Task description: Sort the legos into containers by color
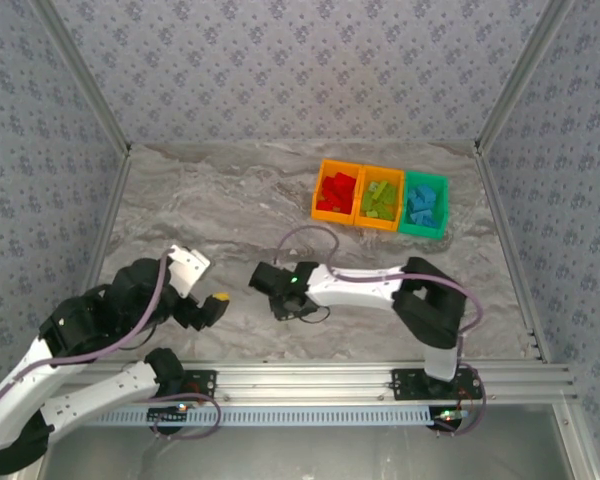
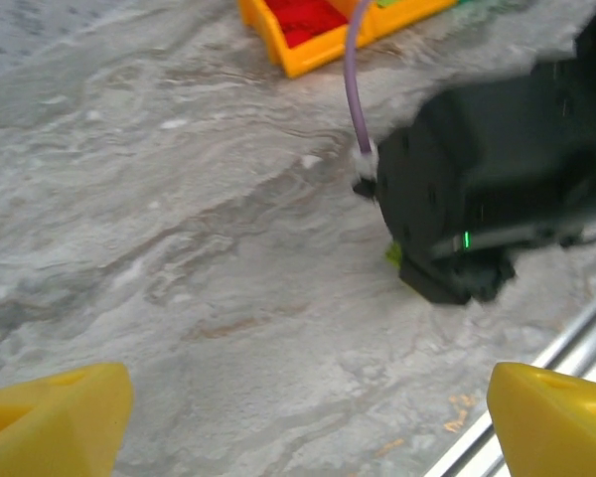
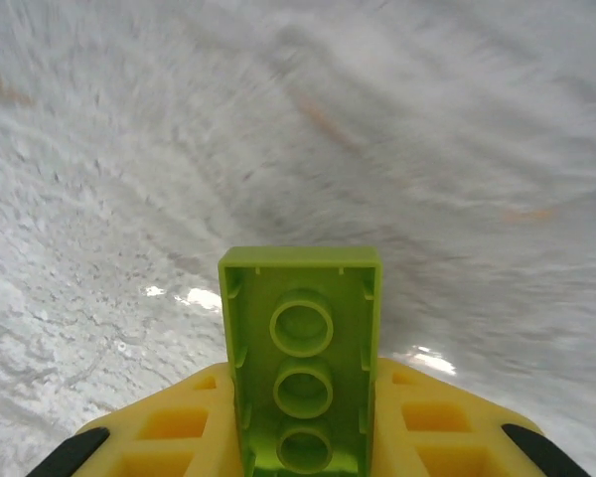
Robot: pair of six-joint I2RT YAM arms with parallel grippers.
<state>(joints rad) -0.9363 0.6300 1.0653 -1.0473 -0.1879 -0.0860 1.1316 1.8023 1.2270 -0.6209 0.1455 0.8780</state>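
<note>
The containers (image 1: 380, 226), legos (image 1: 336, 190) inside, stand at two o'clock from the right gripper (image 1: 263, 279), a lego (image 3: 300, 368) in its grip; the left gripper (image 1: 213, 304) lies at its nine to ten o'clock

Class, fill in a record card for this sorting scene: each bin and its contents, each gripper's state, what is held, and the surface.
left orange bin: red bricks
middle orange bin: lime green bricks
green bin: blue bricks
bin layout: joined in a row, far right part of the table
right gripper: shut on a lime green brick, apart from the bins
left gripper: open, nothing between its fingers
surface: grey marbled
</note>
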